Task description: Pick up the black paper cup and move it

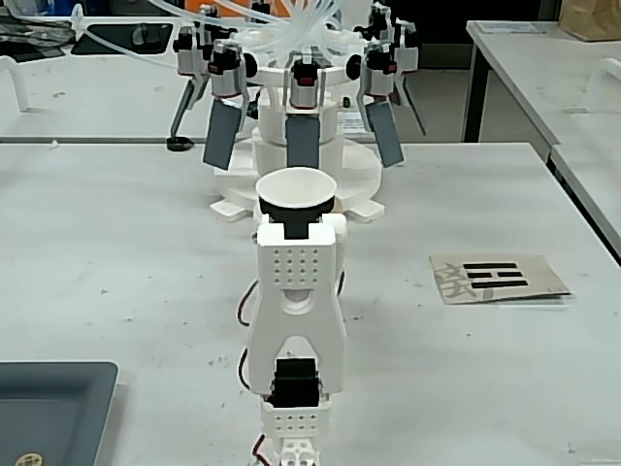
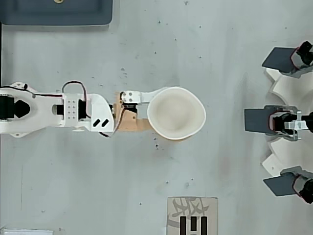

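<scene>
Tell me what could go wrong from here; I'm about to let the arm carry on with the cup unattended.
1. The black paper cup's rim looks squeezed out of round in the overhead view, so the gripper may crush it, or it could slip.
2. The white machine's grey paddles lie just ahead of the cup; moving further forward could knock them.
3. In the fixed view the cup hides the fingertips, so the grip cannot be checked.

Gripper (image 2: 155, 115) clasps black paper cup (image 2: 176, 112); rim squeezed.
</scene>
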`<action>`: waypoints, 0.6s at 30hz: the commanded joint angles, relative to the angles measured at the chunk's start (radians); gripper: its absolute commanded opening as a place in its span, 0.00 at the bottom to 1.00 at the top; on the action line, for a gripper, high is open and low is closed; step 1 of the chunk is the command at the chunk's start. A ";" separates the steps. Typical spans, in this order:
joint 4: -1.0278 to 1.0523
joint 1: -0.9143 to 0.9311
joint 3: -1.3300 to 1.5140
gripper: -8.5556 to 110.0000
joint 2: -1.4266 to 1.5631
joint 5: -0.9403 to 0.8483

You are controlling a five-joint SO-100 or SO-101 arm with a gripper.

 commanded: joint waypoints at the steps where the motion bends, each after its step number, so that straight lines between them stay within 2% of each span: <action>1: 0.015 0.020 -0.110 0.12 -0.012 0.008; 18: 0.130 0.046 -0.410 0.12 -0.183 0.011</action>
